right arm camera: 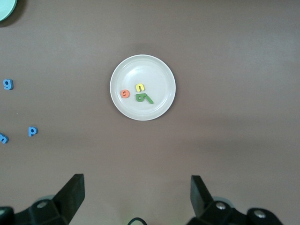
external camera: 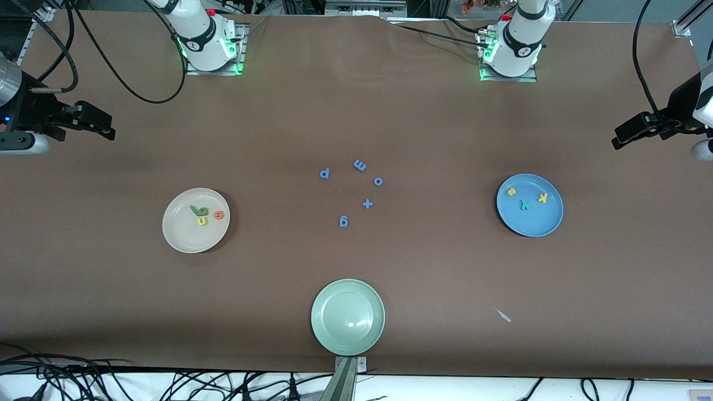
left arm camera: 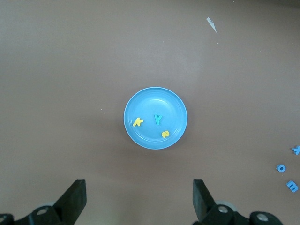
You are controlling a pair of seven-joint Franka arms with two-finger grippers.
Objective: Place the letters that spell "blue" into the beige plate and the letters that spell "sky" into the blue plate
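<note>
Both arms wait, raised. Left gripper [left arm camera: 137, 199] over blue plate [external camera: 543, 225] holding s, k, y [external camera: 524, 204]; right gripper [right arm camera: 137, 197] over beige plate [external camera: 181, 236] holding b, l, u, e [external camera: 219, 215]. Jaws apart, empty.

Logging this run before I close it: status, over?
Left gripper and right gripper open, empty, high over their plates. Four letters in beige plate, three in blue plate. Nothing in the way.
</note>
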